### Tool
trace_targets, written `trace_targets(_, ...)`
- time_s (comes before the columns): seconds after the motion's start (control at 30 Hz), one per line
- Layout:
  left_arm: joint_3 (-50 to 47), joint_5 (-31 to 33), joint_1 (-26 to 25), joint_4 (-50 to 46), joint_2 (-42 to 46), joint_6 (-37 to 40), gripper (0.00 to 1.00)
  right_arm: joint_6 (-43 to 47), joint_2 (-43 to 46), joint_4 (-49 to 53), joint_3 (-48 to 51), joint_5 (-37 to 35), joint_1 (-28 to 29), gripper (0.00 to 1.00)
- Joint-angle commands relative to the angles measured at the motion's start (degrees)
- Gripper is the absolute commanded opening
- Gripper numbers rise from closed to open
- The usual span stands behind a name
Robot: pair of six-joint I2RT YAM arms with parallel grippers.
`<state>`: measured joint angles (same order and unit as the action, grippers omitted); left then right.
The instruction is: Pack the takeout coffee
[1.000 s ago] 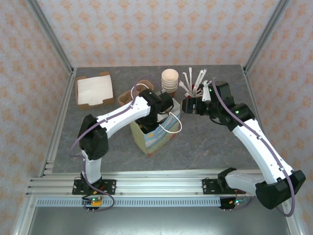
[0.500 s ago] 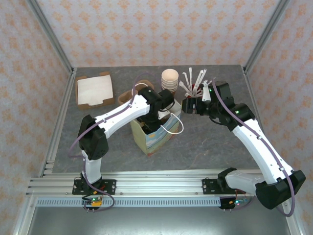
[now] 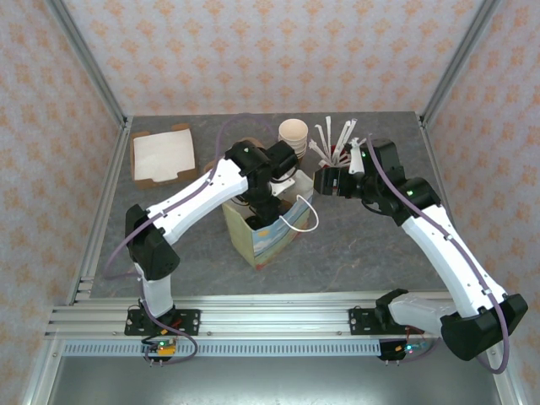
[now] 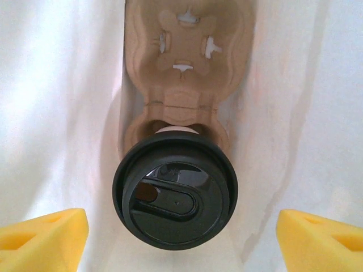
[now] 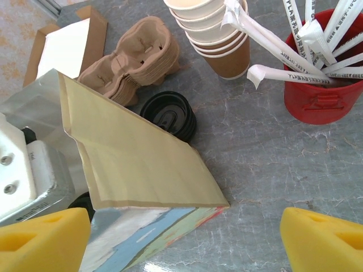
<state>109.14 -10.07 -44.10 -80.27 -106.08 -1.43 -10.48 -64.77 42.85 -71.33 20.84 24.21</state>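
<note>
The coffee (image 4: pixel 174 195), a paper cup under a black lid, stands upright in one socket of a cardboard carrier (image 4: pixel 184 68) at the bottom of the white-lined bag (image 4: pixel 57 113). The left gripper (image 4: pixel 181 239) hangs straight above it, looking down into the bag. Its yellow fingers are spread wide on either side of the lid and touch nothing. The cup's long axis runs along the gripper's line of approach. The right gripper (image 5: pixel 182 238), also wide and empty, hovers just beside the bag by its flap (image 5: pixel 136 164). The left arm is nearer; any withdrawal likely goes straight up.
</note>
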Motion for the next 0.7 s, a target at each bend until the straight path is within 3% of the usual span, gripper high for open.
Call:
trace_targets(0.0,2.9,0.1,0.3,-2.3,2.5,0.8,0.87,-0.6,0.3,0.8,-2.1,-0.8,0.1,0.88)
trace_targets(0.67,9.6,1.2,0.9,-1.4,8.1,0.3,0.89,-1.1,0.1,0.7,-2.7,-0.9,0.3,0.88)
